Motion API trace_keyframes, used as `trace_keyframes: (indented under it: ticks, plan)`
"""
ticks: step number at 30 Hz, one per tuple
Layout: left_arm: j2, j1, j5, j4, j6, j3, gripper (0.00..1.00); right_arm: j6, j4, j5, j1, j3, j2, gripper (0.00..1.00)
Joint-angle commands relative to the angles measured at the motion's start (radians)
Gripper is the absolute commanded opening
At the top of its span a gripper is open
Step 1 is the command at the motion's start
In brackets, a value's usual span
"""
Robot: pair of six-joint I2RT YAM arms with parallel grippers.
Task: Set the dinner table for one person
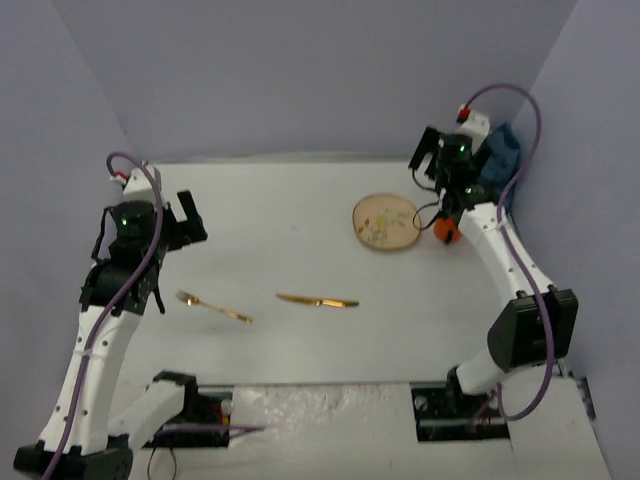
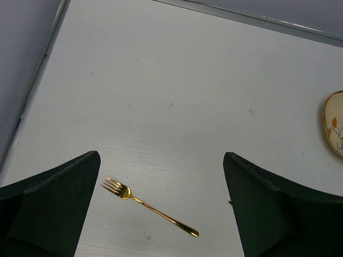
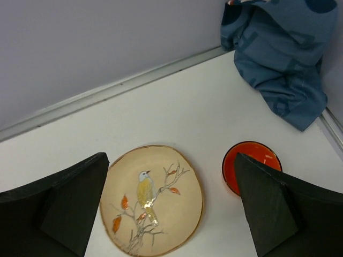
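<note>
The white dinner table [image 1: 300, 220] fills the scene. A gold fork [image 1: 213, 307] [image 2: 150, 206] lies at the near left, a gold knife [image 1: 318, 301] near the middle. A cream plate with a painted bird [image 1: 386, 222] [image 3: 153, 201] sits at the far right, with a small orange cup [image 1: 446, 231] [image 3: 252, 163] right of it. My left gripper [image 1: 185, 222] [image 2: 161, 184] hangs open high above the fork. Well above the plate and cup my right gripper [image 1: 428, 160] [image 3: 169, 184] is open, holding nothing.
A crumpled dark blue cloth [image 1: 503, 152] [image 3: 281, 53] lies in the far right corner against the wall. Purple walls enclose the table on three sides. The metal edge rim [image 2: 37, 85] runs along the left side.
</note>
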State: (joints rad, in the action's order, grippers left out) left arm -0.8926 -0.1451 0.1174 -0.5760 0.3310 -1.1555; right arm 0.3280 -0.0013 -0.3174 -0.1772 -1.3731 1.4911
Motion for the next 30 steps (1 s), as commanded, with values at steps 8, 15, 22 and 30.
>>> trace_keyframes:
  ticks: [8, 15, 22, 30]
  plan:
    - [-0.088, 0.041, -0.092, 0.187, -0.027, 0.047, 0.97, -0.197, 0.307, 0.017, 0.247, -0.165, 0.426, 1.0]
    - [-0.127, 0.08, -0.122, 0.153, -0.041, 0.051, 0.97, -0.267, 0.404, -0.06, 0.307, -0.249, 0.649, 1.0]
    - [-0.162, 0.09, -0.117, 0.148, -0.043, 0.051, 0.97, -0.289, 0.381, -0.019, 0.375, -0.364, 0.804, 1.0]
    - [-0.189, 0.099, -0.172, 0.15, -0.035, 0.049, 0.97, -0.289, 0.269, 0.093, 0.407, -0.471, 0.89, 0.99]
